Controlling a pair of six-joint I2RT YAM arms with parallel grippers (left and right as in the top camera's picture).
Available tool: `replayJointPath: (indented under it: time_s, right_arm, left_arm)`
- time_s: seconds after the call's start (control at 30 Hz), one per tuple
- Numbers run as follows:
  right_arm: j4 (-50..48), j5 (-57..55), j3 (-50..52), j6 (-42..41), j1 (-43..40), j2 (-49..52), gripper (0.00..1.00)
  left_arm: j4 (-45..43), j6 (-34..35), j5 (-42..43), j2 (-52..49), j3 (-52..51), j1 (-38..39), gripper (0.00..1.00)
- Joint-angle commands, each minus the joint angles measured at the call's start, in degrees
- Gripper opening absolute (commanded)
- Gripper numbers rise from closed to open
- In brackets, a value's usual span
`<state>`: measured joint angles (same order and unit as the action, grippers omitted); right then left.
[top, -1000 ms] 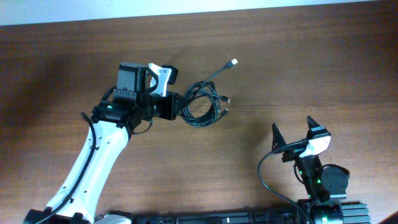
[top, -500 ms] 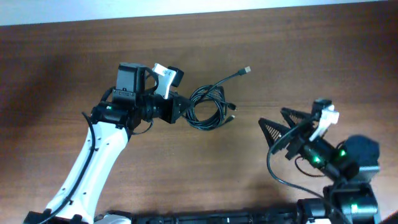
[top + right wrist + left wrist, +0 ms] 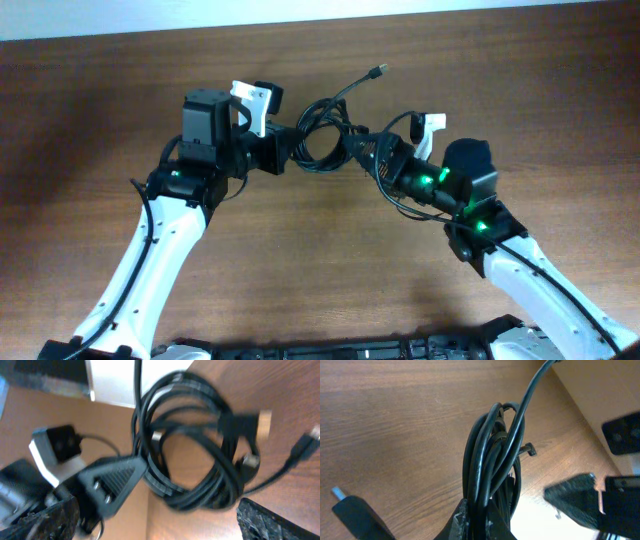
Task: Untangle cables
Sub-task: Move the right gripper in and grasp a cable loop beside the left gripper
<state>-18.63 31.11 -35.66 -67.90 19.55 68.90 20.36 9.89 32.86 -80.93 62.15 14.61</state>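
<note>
Brown wood-grain table (image 3: 520,90) fills the overhead view, with a strip of pale wall (image 3: 300,12) along its far edge. The left gripper (image 3: 290,153) is closed on the cables (image 3: 325,140), pinching the side of the coil nearest it. The right gripper (image 3: 362,150) faces it from the coil's opposite side with its fingers (image 3: 40,515) spread wide and clamping nothing, the coil just ahead of them. Beyond both grippers, one loose strand runs to a plug (image 3: 378,71) near the table's far edge. Bare wood lies outward of each arm and toward the near edge. Only the left wrist view shows the strands rising edge-on from the clamped jaws. Only the right wrist view, blurred, shows pale tips (image 3: 253,460) within the loop.
</note>
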Motion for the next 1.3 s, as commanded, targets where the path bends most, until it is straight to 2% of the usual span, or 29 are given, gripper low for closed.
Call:
replayJointPath:
  time_s: [0.0,0.1,0.13,0.17,0.2,0.23,0.27,0.3,0.33,0.4,0.47,0.53,0.57,0.6,0.63,0.7,0.73,0.77,0.83,0.87,0.9,0.93,0.97,1.07,1.13,1.2,1.27]
  right_arm:
    - [-1.8,-13.7,-0.7,-3.1,0.7,3.8,0.99]
    - [-4.4,-15.7,-0.7,-3.1,0.7,5.5,0.99]
    - [-5.0,-15.7,-0.7,-4.3,0.7,5.5,0.95]
    - [-5.6,-15.8,-0.7,-4.9,0.6,5.5,0.79]
    - [-6.2,-15.7,-0.7,-4.9,0.6,5.4,0.59]
    - [-6.2,-14.8,-0.7,-4.9,0.6,5.4,0.37]
    - [-5.5,-12.7,-0.7,-4.8,0.6,5.4,0.23]
    - [-5.4,-10.3,-0.7,-4.8,0.6,5.4,0.08]
    - [-5.4,-8.3,-0.7,-4.8,0.6,5.4,0.04]
    - [-3.8,-5.0,-0.7,-4.4,0.8,5.5,0.04]
    - [-2.6,-4.8,-0.7,-3.1,1.1,5.5,0.04]
    - [-2.6,-6.6,-0.7,-1.3,1.9,5.5,0.04]
    - [-2.6,-7.9,-0.7,-1.4,1.8,5.5,0.1]
    - [-2.8,-9.2,-0.7,-1.4,1.7,5.5,0.21]
    - [-3.2,-10.6,-0.7,-1.4,1.7,5.5,0.38]
    - [-3.5,-11.3,-0.7,-1.4,1.7,5.5,0.66]
    - [-3.5,-12.6,-0.7,-1.4,1.7,5.5,0.74]
    - [-3.5,-14.6,-0.7,-1.4,1.7,5.5,0.74]
    - [-2.7,-16.7,-0.7,-1.4,1.7,5.5,0.73]
    - [-1.9,-17.0,-0.7,-1.4,1.7,5.5,0.63]
    - [-0.8,-17.0,-0.7,-1.4,1.7,5.5,0.35]
    - [-0.5,-17.1,-0.7,-1.4,1.7,5.5,0.17]
    - [-0.5,-17.0,-0.7,-1.4,1.7,5.5,0.04]
    - [-0.4,-16.5,-0.7,3.0,1.7,5.4,0.04]
    - [-1.3,-14.6,-0.7,3.0,1.7,5.4,0.04]
    - [-4.0,-7.3,-0.7,3.2,1.8,5.4,0.04]
    - [-4.1,-0.8,-0.7,6.0,2.8,5.5,0.04]
  left_arm:
    - [2.6,-6.6,0.8,1.2,0.9,2.8,0.0]
    - [5.2,-12.4,5.1,1.2,0.9,6.4,0.0]
    - [6.3,-14.1,5.0,1.2,0.9,7.4,0.0]
    - [7.5,-15.3,4.5,1.2,0.9,7.8,0.0]
    - [8.8,-15.8,2.6,1.2,0.9,7.7,0.0]
    - [10.6,-15.7,-4.2,1.2,0.9,7.7,0.0]
    - [11.2,-12.0,-13.8,1.2,0.9,7.7,0.0]
    - [10.5,-7.6,-18.6,1.2,0.9,7.7,0.0]
    - [9.5,-4.1,-19.2,1.2,0.9,7.7,0.0]
    - [7.2,5.3,-18.7,1.2,0.9,7.7,0.0]
    - [3.6,6.8,-9.8,1.2,0.9,7.7,0.0]
    - [2.8,6.7,-7.5,1.2,0.9,7.7,0.0]
    - [3.1,5.3,-7.0,1.2,0.9,7.7,0.0]
    - [3.7,2.5,-6.3,1.2,0.9,7.7,0.0]
    - [6.0,-2.2,-6.3,1.2,0.9,7.7,0.0]
    - [8.5,-5.4,-6.3,1.2,0.9,7.7,0.0]
    - [10.1,-7.0,-6.3,1.2,0.9,7.7,0.0]
    - [11.5,-8.7,-5.7,1.2,0.9,7.7,0.0]
    - [11.6,-9.8,-3.1,1.2,0.9,7.7,0.0]
    - [11.5,-11.7,-0.4,1.2,0.9,7.7,0.0]
    - [11.4,-12.3,0.5,1.2,0.9,7.7,0.0]
    - [11.4,-12.4,0.4,1.2,0.9,7.7,0.0]
    - [11.5,-13.3,0.4,1.2,0.9,7.7,0.0]
    - [11.5,-13.5,-0.8,1.2,0.9,7.7,0.0]
    - [11.3,-12.9,-7.3,1.2,0.9,7.7,0.0]
    - [9.2,-9.0,-14.8,1.2,0.9,7.7,0.0]
    - [5.1,-5.4,-15.1,1.2,0.9,7.7,0.0]
